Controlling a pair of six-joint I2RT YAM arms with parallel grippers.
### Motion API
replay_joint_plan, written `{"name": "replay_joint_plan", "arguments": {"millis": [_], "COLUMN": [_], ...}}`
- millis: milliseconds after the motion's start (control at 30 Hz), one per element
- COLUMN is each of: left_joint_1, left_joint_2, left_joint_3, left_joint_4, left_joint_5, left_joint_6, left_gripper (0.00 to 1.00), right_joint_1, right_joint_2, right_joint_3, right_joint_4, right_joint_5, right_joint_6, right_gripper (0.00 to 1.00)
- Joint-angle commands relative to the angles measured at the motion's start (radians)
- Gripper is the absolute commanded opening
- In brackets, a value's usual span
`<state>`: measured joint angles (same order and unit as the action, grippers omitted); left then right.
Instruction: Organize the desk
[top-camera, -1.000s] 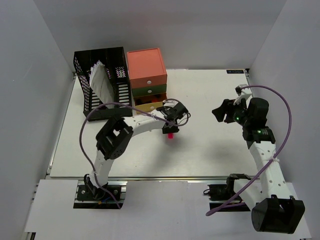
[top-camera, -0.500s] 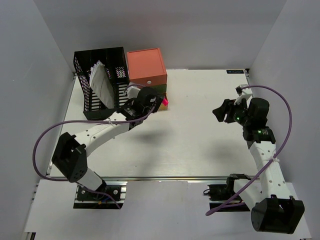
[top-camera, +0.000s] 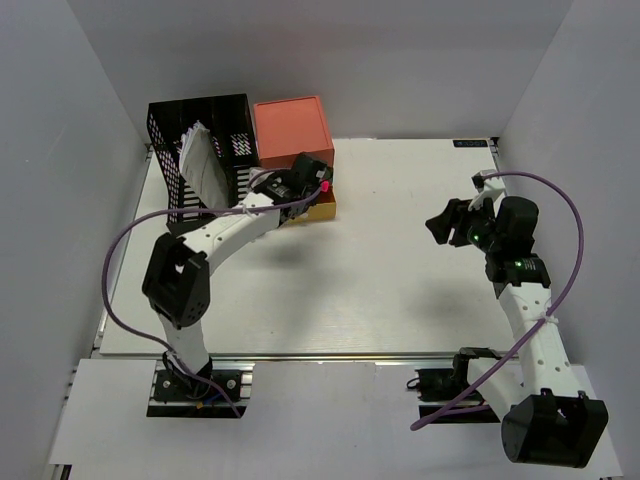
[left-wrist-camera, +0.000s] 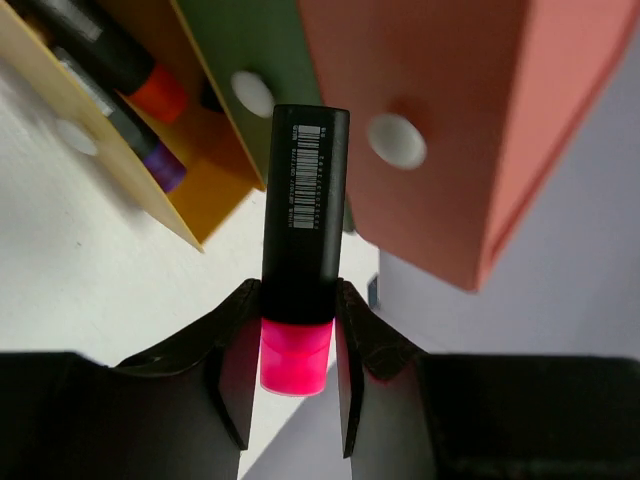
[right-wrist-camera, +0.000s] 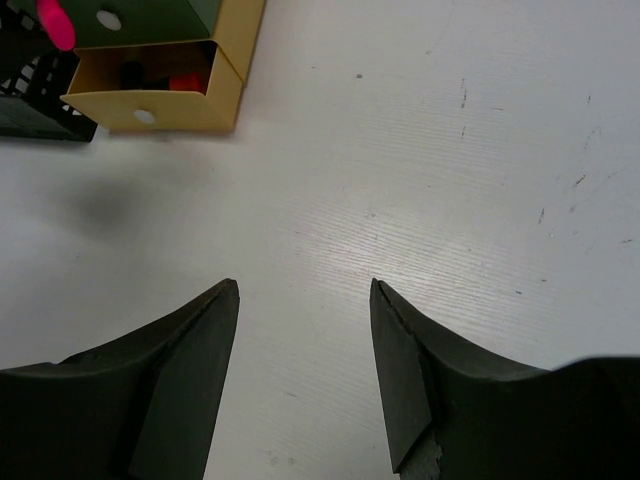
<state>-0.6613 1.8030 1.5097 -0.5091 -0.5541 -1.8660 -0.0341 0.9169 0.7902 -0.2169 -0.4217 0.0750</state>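
The left claw (left-wrist-camera: 295, 350) grips a black, pink-capped plastic marker (left-wrist-camera: 303, 190) by the open yellow drawer (left-wrist-camera: 130, 140), near the far edge of the large white table (top-camera: 400, 300) beneath both arms. It would be best to turn the marker lengthwise over the drawer, lower it, then release. The right claw (right-wrist-camera: 303, 300) hangs open.

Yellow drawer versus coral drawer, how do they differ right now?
The yellow drawer is pulled out with markers lying inside; the coral drawer is pushed shut. The yellow drawer is lowest in the stack, the coral drawer topmost. Both carry a round white dot in front.
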Motion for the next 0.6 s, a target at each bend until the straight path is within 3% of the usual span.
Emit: {"name": "replay_joint_plan", "arguments": {"millis": [0,133,567], "left_joint_1": [0.017,0.017,0.058], "left_joint_2": [0.042,0.085,0.174], "left_joint_3": [0.085,0.153,0.201], "left_joint_4": [-0.187,-0.29,-0.318], "left_joint_5": [-0.03,-0.026,0.002], "left_joint_6": [-0.126,-0.212,-0.303], "left_gripper": [0.0,0.0,0.0], "right_joint_1": [-0.009,-0.009,-0.013], "right_joint_2": [-0.012,-0.012,-0.013], "right_joint_3": [-0.003,-0.003,-0.002], "right_joint_4": [0.044,0.045,0.044], "right_joint_5": [0.008,0.012,0.017], "right_joint_6": [-0.006,-0.006,-0.007], "right_gripper": [0.61,0.61,0.61]}}
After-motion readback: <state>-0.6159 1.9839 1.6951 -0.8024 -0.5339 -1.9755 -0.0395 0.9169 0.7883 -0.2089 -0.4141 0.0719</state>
